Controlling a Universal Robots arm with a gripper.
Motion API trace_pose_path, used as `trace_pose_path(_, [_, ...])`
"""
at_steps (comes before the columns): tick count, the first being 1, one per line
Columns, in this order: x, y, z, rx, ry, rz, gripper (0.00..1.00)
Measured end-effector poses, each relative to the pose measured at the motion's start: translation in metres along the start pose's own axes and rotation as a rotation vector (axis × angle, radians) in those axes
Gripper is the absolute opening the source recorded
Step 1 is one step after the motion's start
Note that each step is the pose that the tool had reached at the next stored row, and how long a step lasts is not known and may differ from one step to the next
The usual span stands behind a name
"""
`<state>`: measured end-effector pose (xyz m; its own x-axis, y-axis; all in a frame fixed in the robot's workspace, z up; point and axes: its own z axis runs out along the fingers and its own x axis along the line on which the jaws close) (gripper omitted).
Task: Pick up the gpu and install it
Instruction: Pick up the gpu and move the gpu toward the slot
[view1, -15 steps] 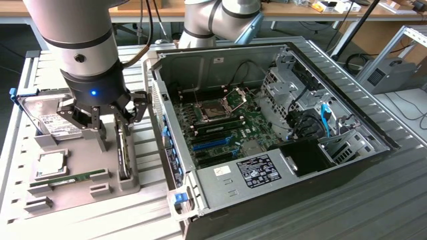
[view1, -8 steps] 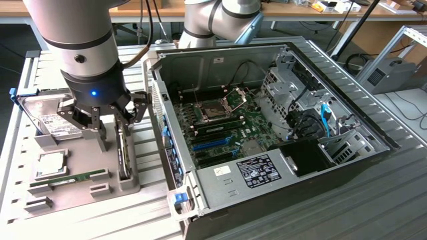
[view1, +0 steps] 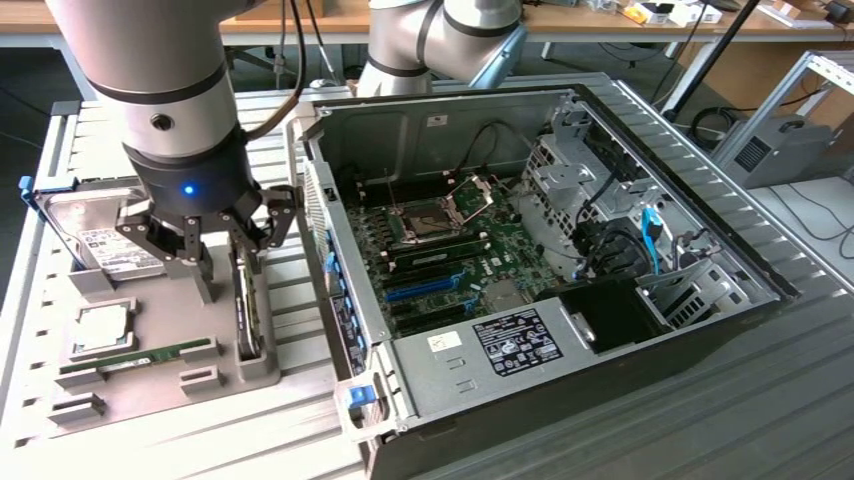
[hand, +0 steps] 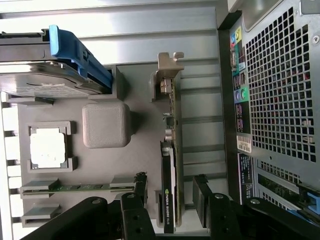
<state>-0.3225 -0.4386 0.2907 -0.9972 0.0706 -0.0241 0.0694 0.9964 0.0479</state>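
The gpu (view1: 246, 300) stands on its edge in a slot of the grey holder tray (view1: 160, 300), to the exterior view's left of the open computer case (view1: 534, 150). In the wrist view the gpu (hand: 169, 170) is a thin green board with a silvery bracket at its far end. My gripper (view1: 235, 240) hangs just above it and is open. Its dark fingers (hand: 141, 190) stand on both sides of the card with a gap on each side, and my gripper (hand: 171, 195) holds nothing.
The tray (hand: 140, 100) also holds a hard drive with a blue bracket (view1: 100, 240), a processor chip (view1: 104, 328), a memory stick (view1: 140, 355) and a grey block (hand: 106, 125). The motherboard (view1: 441, 250) lies bare in the case, whose rear wall (hand: 280, 100) is close beside the tray.
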Motion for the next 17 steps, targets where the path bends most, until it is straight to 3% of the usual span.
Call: trace_pose_path(17, [0.0,-0.0002,0.0031,0.0,0.0,0.0,0.5])
